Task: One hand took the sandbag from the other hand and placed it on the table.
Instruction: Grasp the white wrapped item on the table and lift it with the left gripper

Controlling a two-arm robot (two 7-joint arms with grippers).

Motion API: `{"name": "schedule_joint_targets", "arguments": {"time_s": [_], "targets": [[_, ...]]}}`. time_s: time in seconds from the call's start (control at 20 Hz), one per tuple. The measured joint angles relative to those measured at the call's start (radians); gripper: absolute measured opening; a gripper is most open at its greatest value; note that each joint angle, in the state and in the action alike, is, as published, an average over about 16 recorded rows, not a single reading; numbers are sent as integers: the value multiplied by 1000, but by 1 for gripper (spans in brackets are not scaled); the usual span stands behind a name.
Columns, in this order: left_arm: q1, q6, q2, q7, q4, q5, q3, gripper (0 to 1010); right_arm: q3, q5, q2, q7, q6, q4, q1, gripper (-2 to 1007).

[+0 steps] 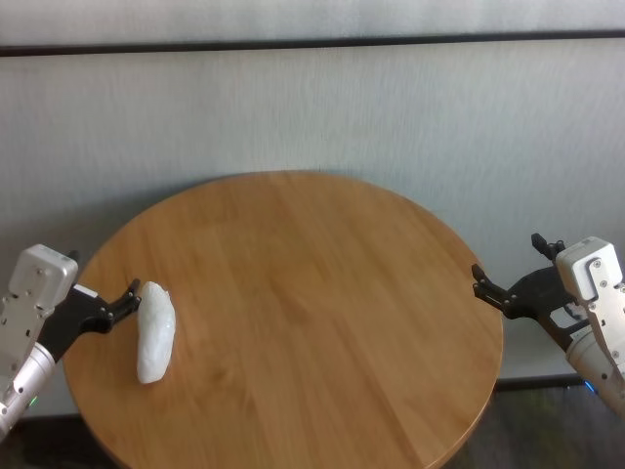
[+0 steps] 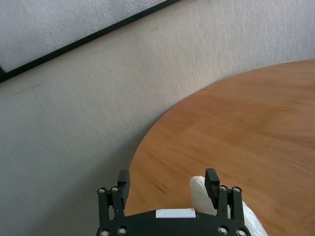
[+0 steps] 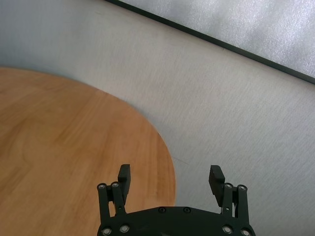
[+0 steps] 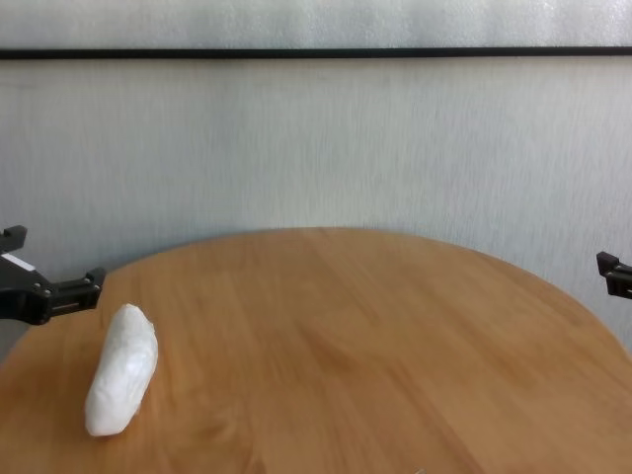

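Observation:
The white lumpy sandbag point(image 1: 154, 330) lies flat on the round wooden table point(image 1: 293, 293) near its left edge; it also shows in the chest view point(image 4: 123, 370). My left gripper point(image 1: 104, 274), on the wrist with the green light, is open and empty at the table's left rim. Its nearer finger is just beside the sandbag's far end, and the bag is not between the fingers. In the left wrist view the gripper point(image 2: 167, 177) is open, with the sandbag point(image 2: 198, 191) by one finger. My right gripper point(image 1: 506, 256), on the wrist with the blue light, is open and empty off the table's right edge point(image 3: 170, 172).
A pale grey wall with a black horizontal strip point(image 1: 312, 44) stands behind the table. Bare wood point(image 4: 346, 336) stretches from the sandbag across to the right rim. One finger of the right gripper point(image 4: 612, 272) shows at the chest view's right edge.

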Motion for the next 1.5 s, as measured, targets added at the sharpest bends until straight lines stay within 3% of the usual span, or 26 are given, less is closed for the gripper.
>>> {"name": "schedule_joint_targets", "arguments": {"time_s": [1.5], "targets": [[0, 0, 0, 0, 0, 0, 0, 999, 0, 0, 0, 0, 0, 0, 0, 1005]]}}
